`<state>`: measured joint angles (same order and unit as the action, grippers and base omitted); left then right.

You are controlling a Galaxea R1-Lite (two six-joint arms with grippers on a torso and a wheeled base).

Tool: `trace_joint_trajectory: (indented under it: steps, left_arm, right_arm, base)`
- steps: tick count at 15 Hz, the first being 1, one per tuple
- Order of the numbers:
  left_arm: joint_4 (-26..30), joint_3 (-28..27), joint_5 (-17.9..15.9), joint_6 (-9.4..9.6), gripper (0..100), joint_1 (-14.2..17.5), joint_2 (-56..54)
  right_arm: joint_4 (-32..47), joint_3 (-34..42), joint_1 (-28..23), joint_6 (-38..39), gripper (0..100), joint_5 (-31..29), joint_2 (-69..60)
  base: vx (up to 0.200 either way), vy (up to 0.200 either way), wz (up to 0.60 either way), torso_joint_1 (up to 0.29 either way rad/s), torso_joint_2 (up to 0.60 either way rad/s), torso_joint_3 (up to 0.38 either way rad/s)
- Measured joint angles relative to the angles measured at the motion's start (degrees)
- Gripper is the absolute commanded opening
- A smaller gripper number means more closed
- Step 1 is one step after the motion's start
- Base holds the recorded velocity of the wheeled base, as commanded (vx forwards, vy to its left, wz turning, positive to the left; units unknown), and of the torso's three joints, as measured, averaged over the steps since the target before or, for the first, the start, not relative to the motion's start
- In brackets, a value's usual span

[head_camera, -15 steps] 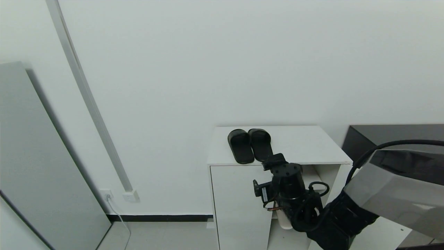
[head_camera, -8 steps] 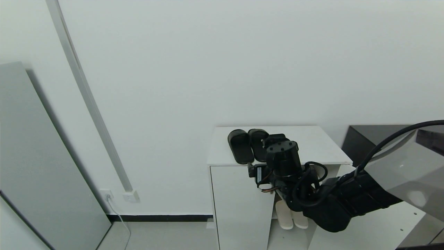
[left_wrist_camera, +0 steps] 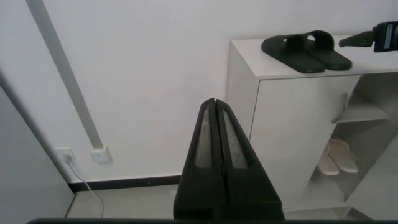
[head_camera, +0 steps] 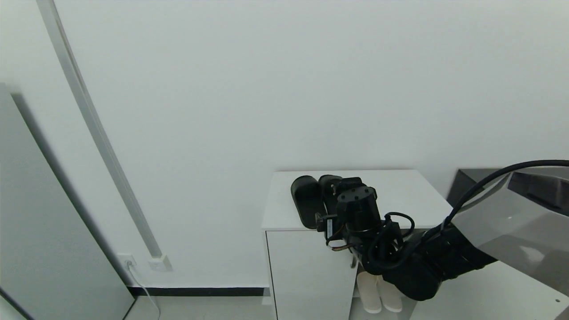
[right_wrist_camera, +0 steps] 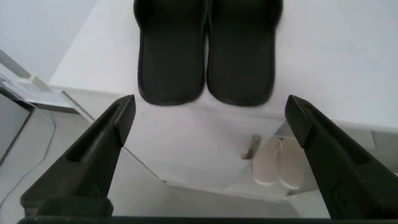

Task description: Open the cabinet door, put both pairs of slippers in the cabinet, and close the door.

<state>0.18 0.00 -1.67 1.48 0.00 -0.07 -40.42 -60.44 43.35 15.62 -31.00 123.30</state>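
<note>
A pair of black slippers (head_camera: pixel 311 203) lies side by side on top of the white cabinet (head_camera: pixel 400 195). My right gripper (head_camera: pixel 346 184) hovers just above the top, at the heel end of the right-hand black slipper. In the right wrist view it (right_wrist_camera: pixel 210 104) is open, its fingers (right_wrist_camera: pixel 106 146) spread wider than the black slippers (right_wrist_camera: pixel 205 50). A pair of white slippers (head_camera: pixel 378 297) stands inside the cabinet's open right half. My left gripper (left_wrist_camera: pixel 215 140) is shut and empty, well left of the cabinet and lower than its top.
The cabinet's left door (head_camera: pixel 306 275) is shut; the right door (head_camera: pixel 489 289) is swung open towards me. A shelf (left_wrist_camera: pixel 364 113) sits above the white slippers (left_wrist_camera: pixel 339 155). A wall socket (head_camera: pixel 156 264) and a grey panel (head_camera: pixel 44 249) are at the left.
My right arm has risen from in front of the cabinet opening to the level of the top, up to the black slippers. The head camera has shifted slightly.
</note>
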Motion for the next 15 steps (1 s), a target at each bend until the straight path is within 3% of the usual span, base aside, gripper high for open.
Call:
trace_joint_trajectory:
  steps: [2, 15]
  left_arm:
    - [-0.02, 0.00, -0.02, -0.06, 0, 0.00, 0.00]
    - [-0.02, 0.00, 0.17, -0.50, 0, 0.00, 0.00]
  right_arm:
    - [-1.45, -0.15, -0.07, -0.16, 100, 0.13, 1.16]
    - [-5.03, -9.87, -1.56, -4.21, 100, 3.34, 11.74]
  base:
    - [0.200, 0.000, 0.00, 0.002, 0.00, 0.007]
    - [0.000, 0.000, 0.00, 0.000, 0.00, 0.000]
